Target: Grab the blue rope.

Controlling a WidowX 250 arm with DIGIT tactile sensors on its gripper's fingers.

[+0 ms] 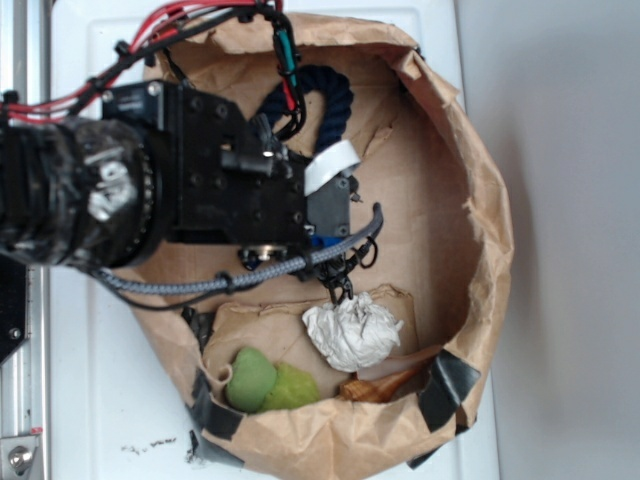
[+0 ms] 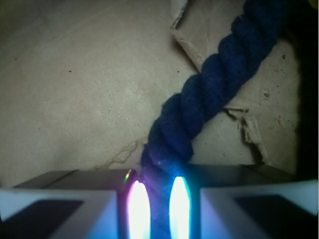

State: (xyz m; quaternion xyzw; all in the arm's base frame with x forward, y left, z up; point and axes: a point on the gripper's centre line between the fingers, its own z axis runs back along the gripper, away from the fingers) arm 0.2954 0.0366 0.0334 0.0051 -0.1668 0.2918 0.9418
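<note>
- The blue rope (image 1: 335,100) lies inside a brown paper bag (image 1: 470,200) with rolled-down sides. In the exterior view it arcs across the upper middle of the frame, then passes out of sight under the arm.
- In the wrist view the rope (image 2: 209,94) runs from the upper right down to the bottom centre, resting on the creased paper floor.
- It is thick, twisted and soft-looking. I judge it light and limp, likely to sag and trail on either side of a grip, with a fibrous surface that should not slip much.
- The capped ends are not clearly seen. The mid-length is a fair place to take hold, across the twist.
- The hand (image 2: 158,209) has its two fingers (image 2: 75,204) drawn in close at the bottom of the wrist view, with the rope pinched in the narrow gap between them. It looks closed on the rope.
- Also in the bag, at the lower part of the exterior view: a crumpled white wad (image 1: 352,332), a green soft thing (image 1: 265,382) and a wooden piece (image 1: 385,382), all well apart from the rope.
</note>
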